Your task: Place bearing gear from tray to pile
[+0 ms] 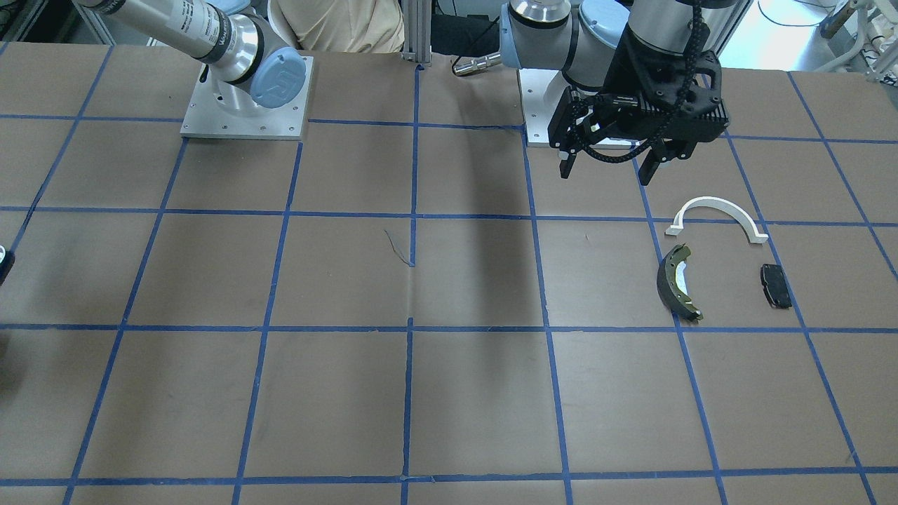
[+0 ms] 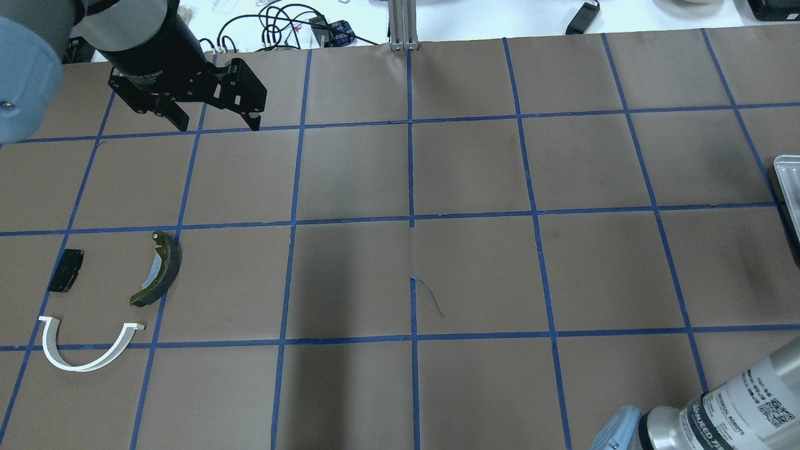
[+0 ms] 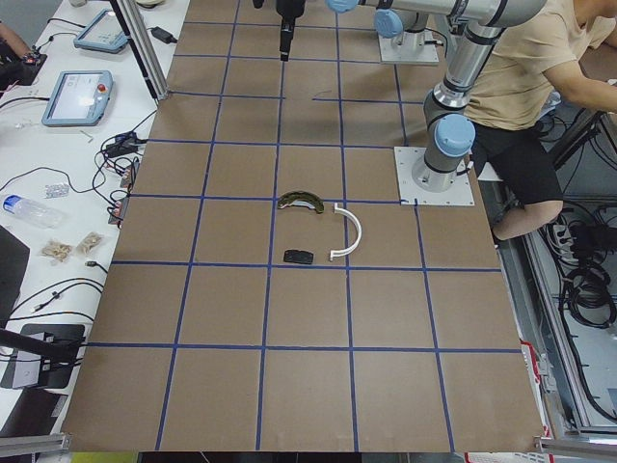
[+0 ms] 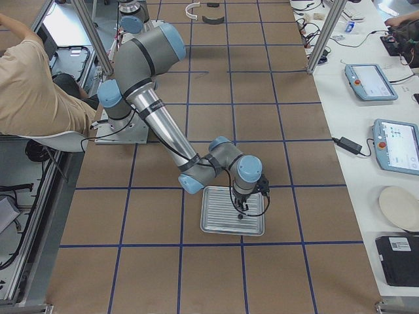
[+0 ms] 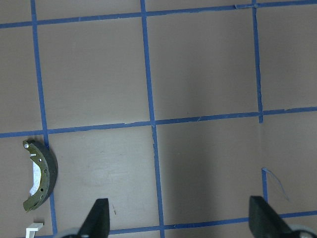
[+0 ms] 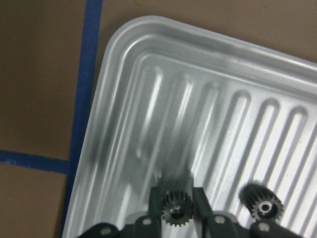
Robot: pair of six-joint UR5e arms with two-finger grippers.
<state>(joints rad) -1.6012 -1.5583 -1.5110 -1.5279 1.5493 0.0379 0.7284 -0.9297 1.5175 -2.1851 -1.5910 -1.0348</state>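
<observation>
My right gripper [image 6: 177, 208] is shut on a small dark bearing gear [image 6: 176, 207] over the ribbed metal tray [image 6: 148, 99]. It also shows in the exterior right view [image 4: 241, 210] above the tray [image 4: 219, 222]. The pile lies on the robot's left side: a white half-ring arch [image 1: 715, 201], a dark brake shoe with yellowish rim [image 1: 666, 280] and a small black pad [image 1: 775, 285]. My left gripper [image 1: 609, 172] is open and empty, hovering over bare table near the pile [image 2: 170, 265]. Its fingertips [image 5: 99, 218] frame the wrist view's lower edge.
A second small dark gear [image 6: 261, 206] seems to lie on the tray just right of the held one. The tray's corner [image 2: 789, 187] shows at the overhead view's right edge. A person [image 3: 521, 87] sits behind the robot bases. Blue tape divides the brown table into squares.
</observation>
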